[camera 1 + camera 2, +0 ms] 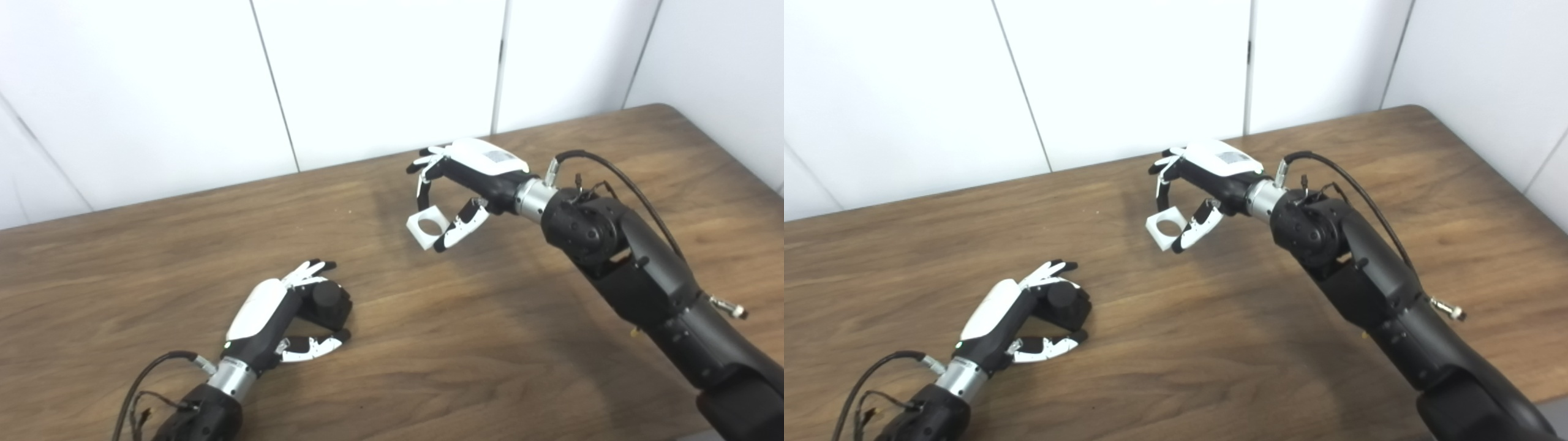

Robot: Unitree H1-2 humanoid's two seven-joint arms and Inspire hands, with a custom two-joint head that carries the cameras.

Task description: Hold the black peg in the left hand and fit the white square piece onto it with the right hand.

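Low over the wooden desk, the left hand curls its fingers and thumb around the black peg, which sits upright in the grasp. Well apart to the right, the right hand hangs above the desk, pinching the white square piece between its down-curled fingers and thumb, round hole facing up.

Brown wood-grain table, black peg on it

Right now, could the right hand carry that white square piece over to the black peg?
Probably yes. The right hand holds the white square piece above bare table, and nothing stands between it and the black peg in the left hand.
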